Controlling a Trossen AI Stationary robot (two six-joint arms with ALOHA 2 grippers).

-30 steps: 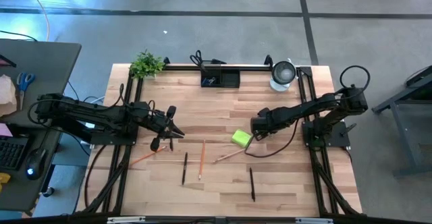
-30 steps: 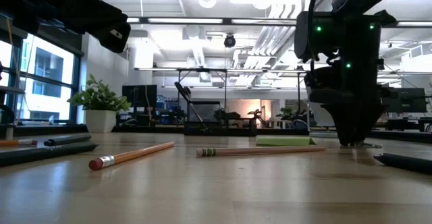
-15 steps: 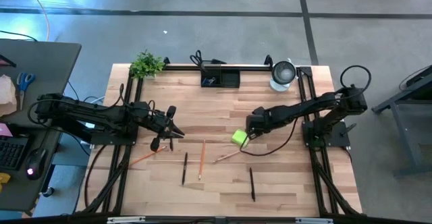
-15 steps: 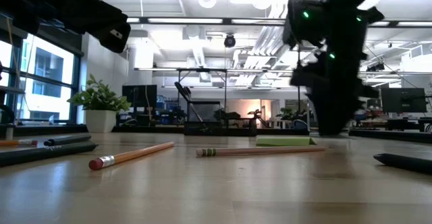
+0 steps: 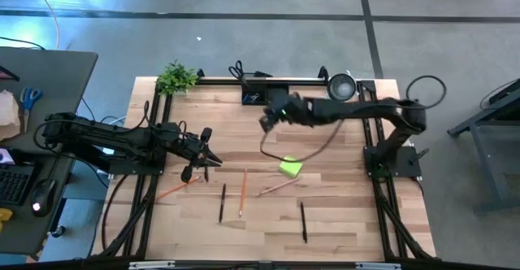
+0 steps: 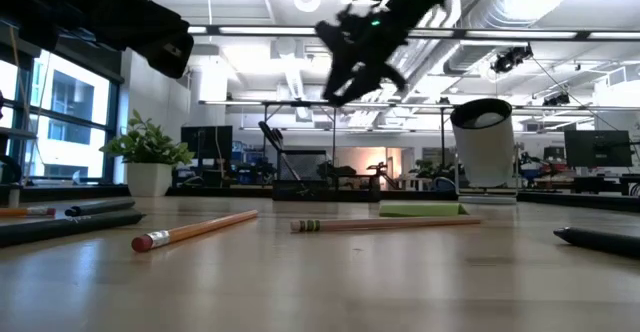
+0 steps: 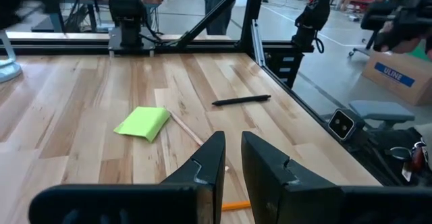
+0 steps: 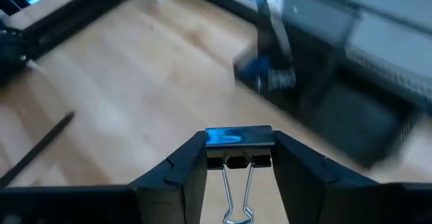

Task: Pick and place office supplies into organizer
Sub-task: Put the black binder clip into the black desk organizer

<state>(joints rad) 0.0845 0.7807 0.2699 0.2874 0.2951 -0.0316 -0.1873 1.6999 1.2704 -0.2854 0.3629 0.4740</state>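
Note:
My right gripper [image 5: 266, 122] hangs high over the table's far middle, just short of the black organizer [image 5: 266, 96], and is shut on a black binder clip [image 8: 238, 150]. The organizer shows blurred ahead in the right wrist view [image 8: 324, 82]. The lime-green sticky pad [image 5: 290, 167] lies flat mid-table. Two wooden pencils [image 5: 241, 191] [image 5: 276, 187], an orange pencil [image 5: 172, 191] and three black pens [image 5: 222, 202] [image 5: 303, 221] lie nearer the front. My left gripper [image 5: 207, 158] waits at the left, shut on nothing. My right gripper pinches the binder clip's black body [image 8: 238, 160] between its two fingers, one finger on each side. The clip's wire handles [image 8: 236, 193] point back toward the wrist. The fingers slant down toward the far edge, and the clip is lifted clear of the table.
A silver-and-white cup [image 5: 340, 89] stands at the far right and a small potted plant [image 5: 175, 78] at the far left corner. Black scissors [image 5: 238, 71] rest by the far rail. A black frame rail runs around the table's edges.
My right gripper has risen from beside the sticky pad and swung toward the far edge and the organizer, tipping from pointing down to slanting forward. The sticky pad has stayed on the table.

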